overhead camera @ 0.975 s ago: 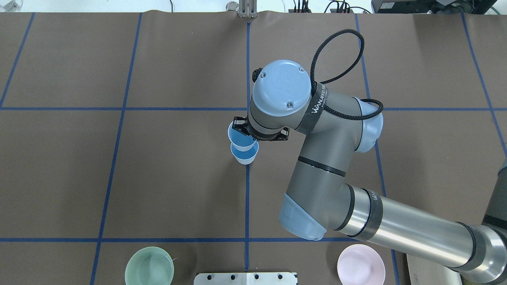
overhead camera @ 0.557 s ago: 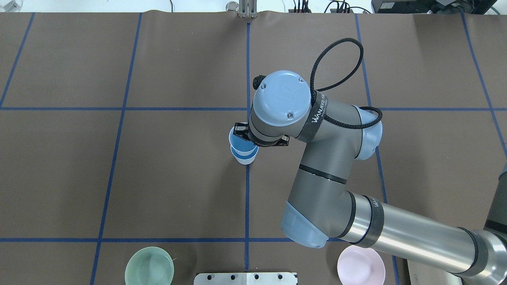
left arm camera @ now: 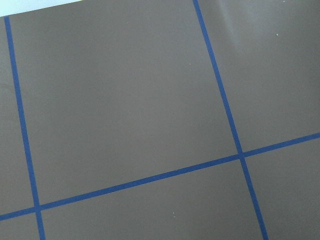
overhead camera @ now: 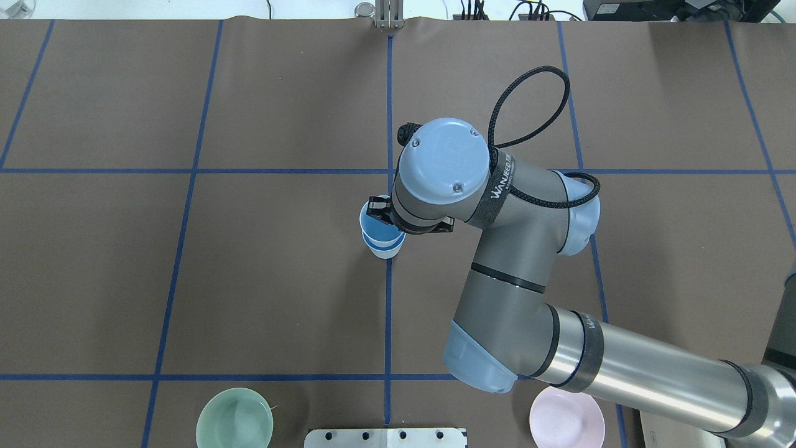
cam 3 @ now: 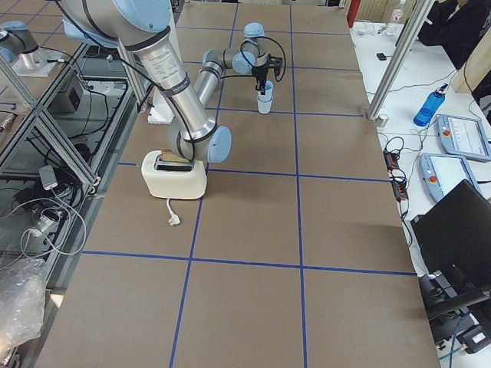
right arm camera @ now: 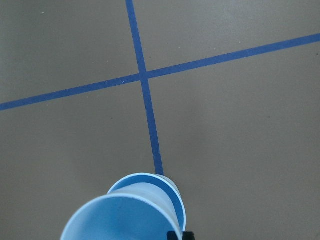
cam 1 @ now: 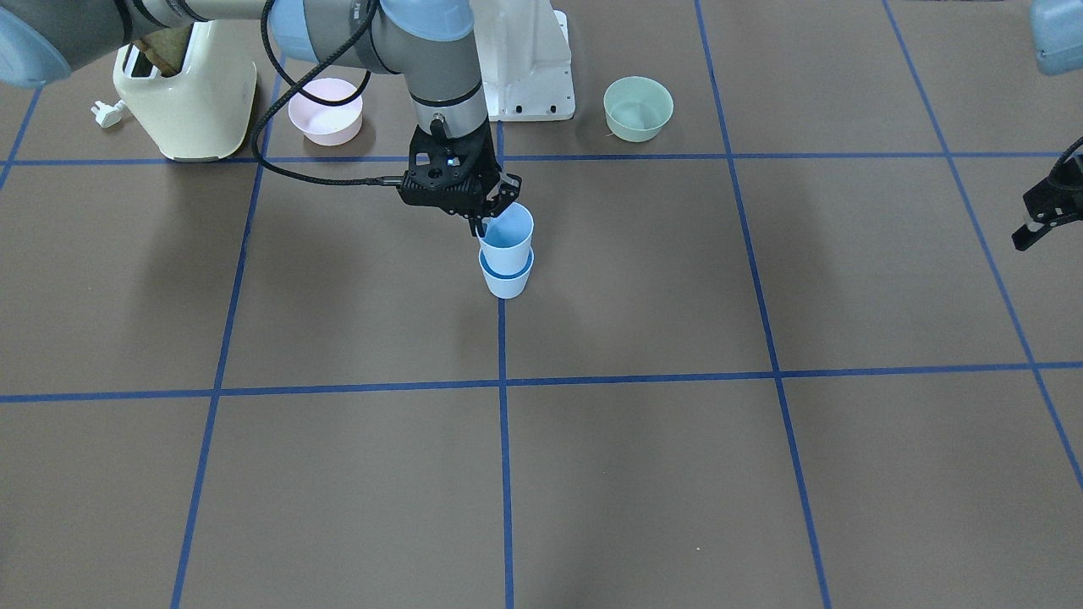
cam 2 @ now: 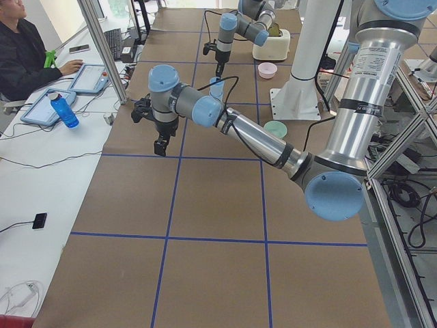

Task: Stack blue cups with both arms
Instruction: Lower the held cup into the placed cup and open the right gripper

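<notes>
Two light-blue cups stand at the table's middle on a blue tape line. The lower cup (cam 1: 507, 283) (overhead camera: 385, 250) sits on the mat. The upper cup (cam 1: 508, 231) (overhead camera: 375, 224) is partly nested in it and stands well proud. My right gripper (cam 1: 485, 216) (overhead camera: 380, 208) is shut on the upper cup's rim on the robot's right. The right wrist view shows the upper cup (right arm camera: 120, 220) inside the lower cup (right arm camera: 176, 196). My left gripper (cam 1: 1034, 222) (cam 2: 160, 145) hangs far off to the robot's left, holding nothing; its jaws are open.
A green bowl (overhead camera: 234, 418) (cam 1: 638, 108) and a pink bowl (overhead camera: 566, 417) (cam 1: 326, 112) stand near the robot's base. A cream toaster (cam 1: 190, 101) stands beside the pink bowl. The white pedestal (cam 1: 529, 68) is between the bowls.
My right arm has moved toward the robot and down. The upper cup has slid over the lower cup and sunk into it.
</notes>
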`<state>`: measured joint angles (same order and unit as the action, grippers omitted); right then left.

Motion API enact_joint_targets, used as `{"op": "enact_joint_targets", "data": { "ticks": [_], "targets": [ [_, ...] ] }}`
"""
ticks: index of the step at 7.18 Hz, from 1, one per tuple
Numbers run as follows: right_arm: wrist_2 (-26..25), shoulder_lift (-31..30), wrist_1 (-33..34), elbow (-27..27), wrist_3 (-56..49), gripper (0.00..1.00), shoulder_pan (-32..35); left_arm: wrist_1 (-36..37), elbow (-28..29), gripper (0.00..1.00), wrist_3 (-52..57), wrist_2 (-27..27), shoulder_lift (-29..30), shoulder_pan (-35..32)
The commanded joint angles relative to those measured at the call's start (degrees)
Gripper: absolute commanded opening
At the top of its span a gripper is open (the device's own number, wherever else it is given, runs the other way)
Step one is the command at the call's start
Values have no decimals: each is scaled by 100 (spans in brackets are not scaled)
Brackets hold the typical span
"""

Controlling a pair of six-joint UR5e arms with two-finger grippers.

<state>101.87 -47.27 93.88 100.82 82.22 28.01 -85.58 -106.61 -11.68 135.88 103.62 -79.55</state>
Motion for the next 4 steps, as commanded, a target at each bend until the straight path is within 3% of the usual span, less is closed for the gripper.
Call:
{"op": "enact_joint_targets", "data": {
  "ticks": [1, 2, 4],
  "targets": [
    [17, -1, -1, 8, -83, 50, 3, -2, 26, 98, -1, 0, 0, 1],
    [-9, -10, -1, 34, -83, 100, 3, 15, 44, 98, 7, 0, 26, 9],
    [-18, -62, -1, 122, -83, 100, 20, -2, 53, 98, 7, 0, 0, 1]
  ]
}}
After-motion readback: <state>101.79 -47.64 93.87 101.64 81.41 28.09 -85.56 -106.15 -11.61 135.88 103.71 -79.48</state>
